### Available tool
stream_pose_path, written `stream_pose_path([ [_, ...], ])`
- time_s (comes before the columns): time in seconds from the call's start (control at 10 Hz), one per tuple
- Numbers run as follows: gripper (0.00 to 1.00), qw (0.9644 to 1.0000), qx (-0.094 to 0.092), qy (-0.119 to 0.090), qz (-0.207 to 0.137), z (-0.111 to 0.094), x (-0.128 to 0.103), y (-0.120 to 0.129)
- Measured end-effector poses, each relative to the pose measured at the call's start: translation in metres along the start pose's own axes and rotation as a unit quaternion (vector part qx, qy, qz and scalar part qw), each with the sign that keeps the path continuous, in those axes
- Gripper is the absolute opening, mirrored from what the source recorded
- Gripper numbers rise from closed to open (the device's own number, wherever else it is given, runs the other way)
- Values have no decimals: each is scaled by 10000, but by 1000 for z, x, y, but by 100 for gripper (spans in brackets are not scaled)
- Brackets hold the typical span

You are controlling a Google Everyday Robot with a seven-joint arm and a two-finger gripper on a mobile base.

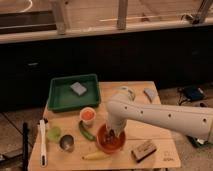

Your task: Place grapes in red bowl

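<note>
The red bowl stands on the wooden table near its front edge, a wide orange-red dish. My gripper hangs from the white arm that reaches in from the right. It points down into the bowl, just above its inside. The grapes do not show as a separate thing. A small dark shape sits at the gripper's tip over the bowl, and I cannot tell what it is.
A green tray with a grey sponge sits at the back left. A white cup, green chilli, light green cup, metal cup and banana crowd the bowl's left. A wooden brush lies to its right.
</note>
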Motion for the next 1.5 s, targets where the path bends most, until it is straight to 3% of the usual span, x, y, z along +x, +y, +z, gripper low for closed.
stream_pose_path([
  [0.2,1,10000,-40,-41,-20,12,-3,5],
  [0.5,4,9999,-41,-107,-29,14,-5,6],
  [1.2,75,9998,-97,-182,-6,15,-5,10],
  [1.5,80,9998,-80,-184,-24,15,-5,8],
])
